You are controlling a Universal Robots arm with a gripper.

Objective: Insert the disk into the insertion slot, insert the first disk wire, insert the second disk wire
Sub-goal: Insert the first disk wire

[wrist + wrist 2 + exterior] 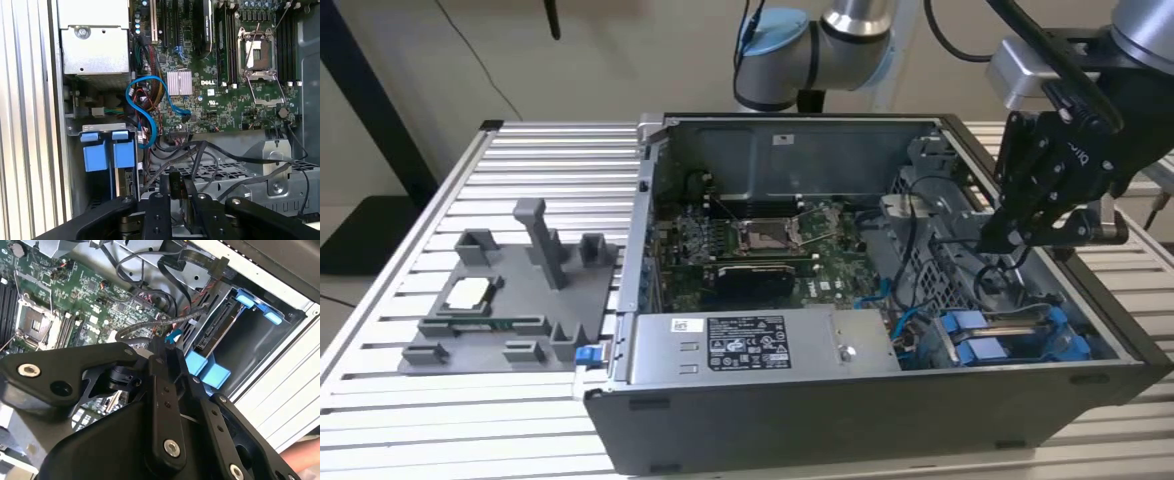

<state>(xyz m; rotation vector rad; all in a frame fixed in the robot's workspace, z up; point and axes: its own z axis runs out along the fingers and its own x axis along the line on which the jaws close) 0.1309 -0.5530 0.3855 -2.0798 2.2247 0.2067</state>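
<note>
The disk point(987, 345), in its bright blue carrier point(109, 154), sits edge-up inside the insertion slot point(1083, 322) at the case's front corner on the exterior view's right. Its connector edge point(216, 329) faces the motherboard. My gripper point(1001, 243) hangs just above the perforated cage, a little behind the slot. In both wrist views its fingers point(161, 365) are pressed together on the end of a disk wire point(150, 326), a braided grey cable. The held connector point(176, 182) is dark and partly hidden between the fingers.
The open case holds a grey power-supply box point(734, 345), the motherboard point(761, 240), a perforated cage point(240, 170) with loose black cables and a blue cable point(150, 102). A grey fixture point(507, 290) lies on the slatted table. A person's hand point(306, 458) is beside the case.
</note>
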